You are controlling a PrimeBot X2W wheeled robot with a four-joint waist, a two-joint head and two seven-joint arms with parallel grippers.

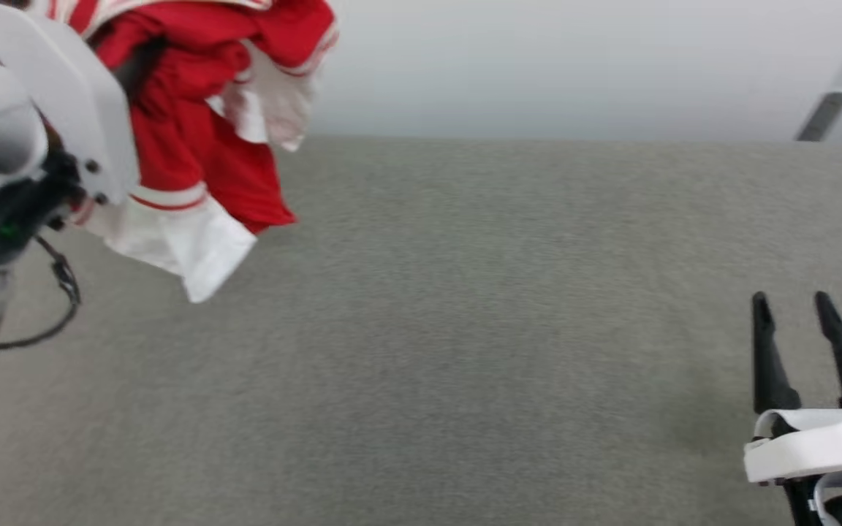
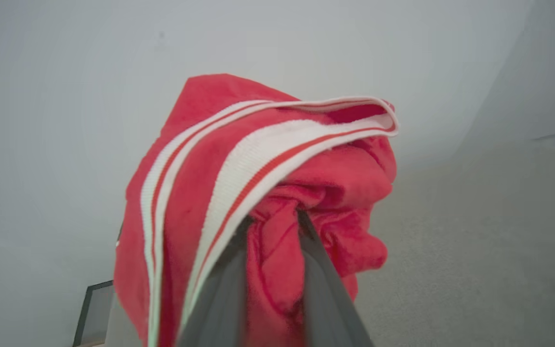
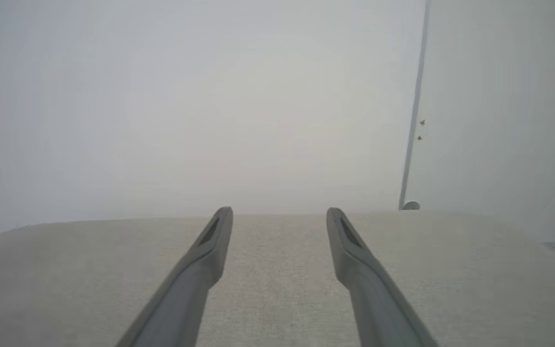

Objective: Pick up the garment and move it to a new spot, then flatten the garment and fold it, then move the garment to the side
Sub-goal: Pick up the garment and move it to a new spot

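The garment [image 1: 202,146], a red jersey with white sleeves and white-and-red striped trim, hangs bunched in the air at the upper left of the head view, clear of the grey surface [image 1: 465,329]. My left gripper [image 2: 273,217] is shut on the garment [image 2: 268,159], red cloth pinched between its two dark fingers; in the head view a dark finger shows between the pale gripper housing and the cloth, its tip in the folds. The number print is hidden in the folds. My right gripper [image 1: 792,299] stands open at the lower right, well above the surface, and my right gripper [image 3: 280,212] holds nothing.
The grey fabric-covered surface spreads across the head view, with its far edge against a pale wall [image 1: 574,66]. A dark strip [image 1: 821,115] leans at the upper right corner. A cable [image 1: 55,307] loops off the left arm.
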